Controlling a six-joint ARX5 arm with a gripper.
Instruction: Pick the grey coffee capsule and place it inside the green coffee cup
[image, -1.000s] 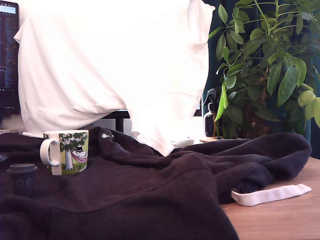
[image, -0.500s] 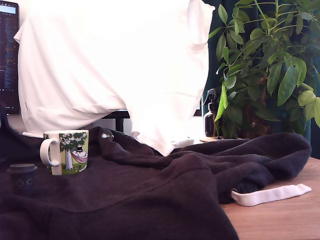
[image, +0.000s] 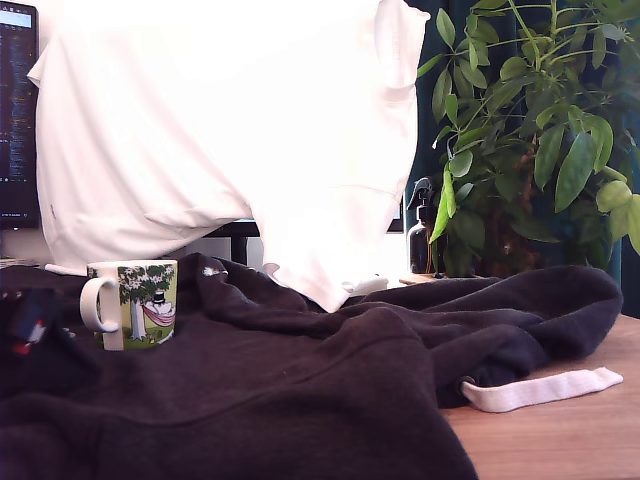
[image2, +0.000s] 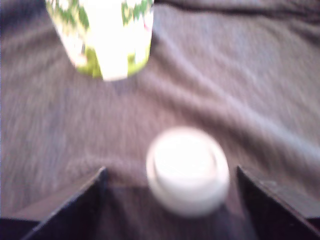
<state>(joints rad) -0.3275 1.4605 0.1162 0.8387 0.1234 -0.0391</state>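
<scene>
pincer (image2: 170, 200) wide, capsule (image2: 187, 170) between (blurred) | cup (image2: 102, 35) near | dark cloth (image2: 250, 90) beneath

dark hoodie (image: 300, 390), white cloth (image: 220, 130) (draped), plant (image: 530, 130)

Grey coffee capsule (image2: 187, 170) upright, near upright green coffee cup (image: 132, 303).

capsule (image2: 187, 170) between wide end effector (image2: 170, 200) fingers, unobstructed, mug (image2: 102, 35) near beyond
</scene>
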